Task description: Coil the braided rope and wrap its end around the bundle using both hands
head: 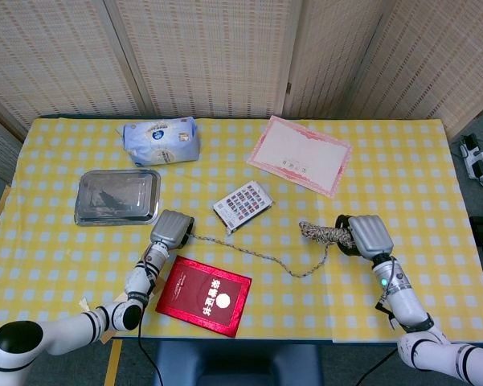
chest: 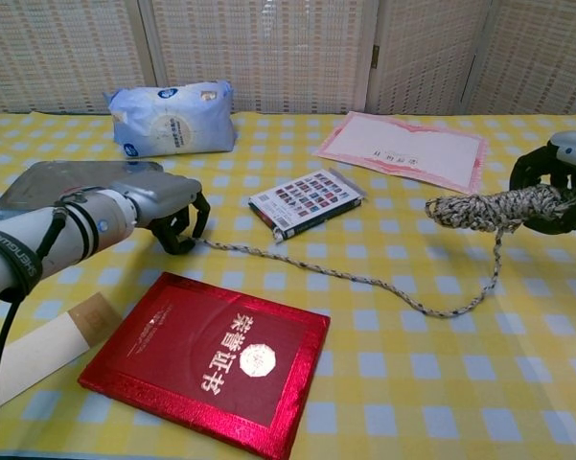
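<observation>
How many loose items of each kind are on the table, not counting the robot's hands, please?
Rope: 1
Red booklet: 1
Pink-bordered certificate: 1
Tissue pack: 1
Metal tray: 1
Printed card pack: 1
Tan strip by the left arm: 1
Total: 7

Your left hand (chest: 168, 206) sits low with fingers curled down; your right hand (chest: 556, 187) is raised, fingers closed, palm inward.
</observation>
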